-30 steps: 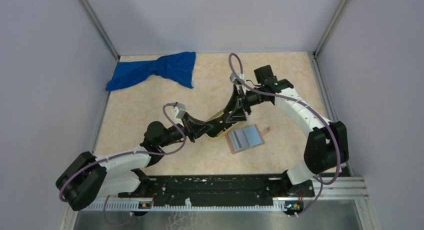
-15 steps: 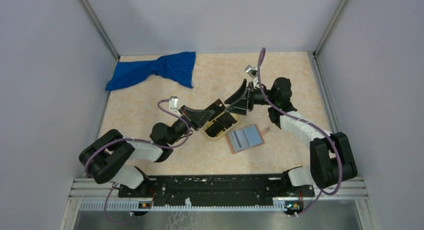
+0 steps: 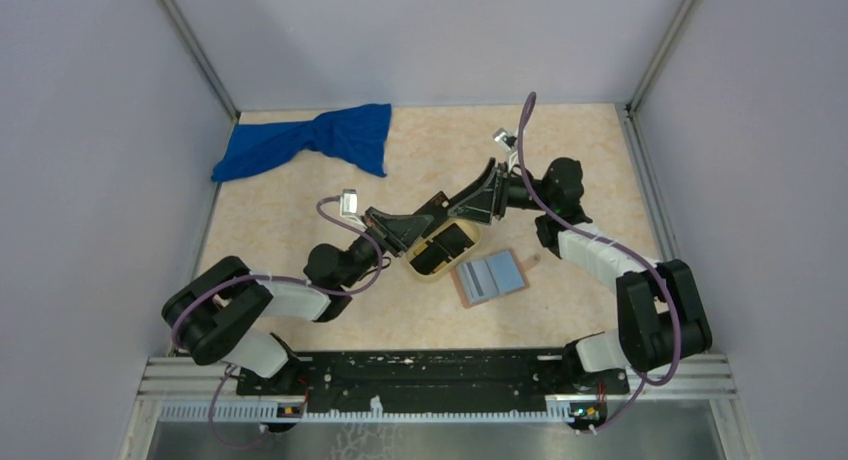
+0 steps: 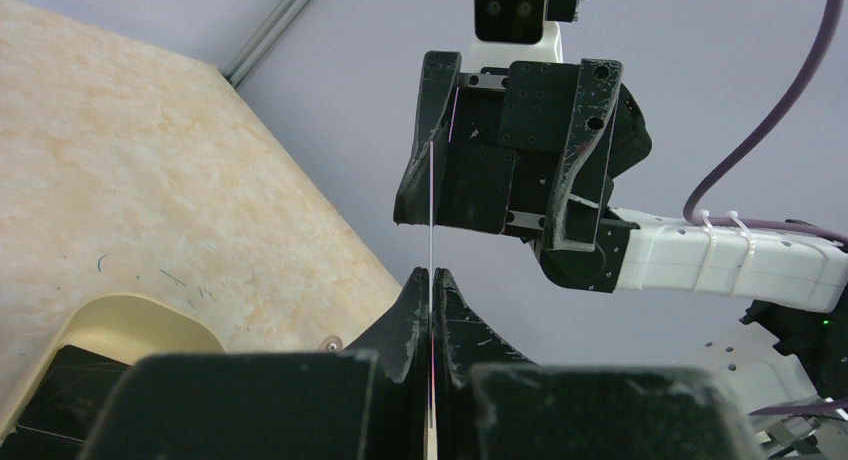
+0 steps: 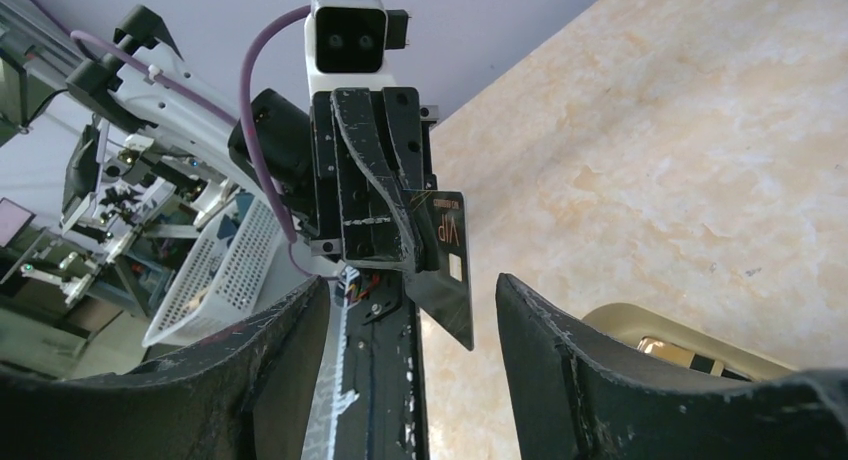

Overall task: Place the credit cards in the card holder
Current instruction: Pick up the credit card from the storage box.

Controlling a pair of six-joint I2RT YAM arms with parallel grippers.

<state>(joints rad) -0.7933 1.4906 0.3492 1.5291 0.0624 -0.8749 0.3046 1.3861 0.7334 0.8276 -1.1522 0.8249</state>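
Note:
My left gripper is shut on a dark credit card and holds it in the air above the tray's far end. In the left wrist view the card shows edge-on, rising from the closed jaws. My right gripper faces it, open, with the card's free end between its fingers and touching neither. A second black card lies in the oval tan tray. The card holder lies open on the table, blue-grey side up, right of the tray.
A crumpled blue cloth lies at the table's far left. Grey walls close in the table on three sides. The black rail with the arm bases runs along the near edge.
The left gripper has lifted the card a little higher. The right gripper drew back, then came in again around the card's free end, its jaws narrowing a little.

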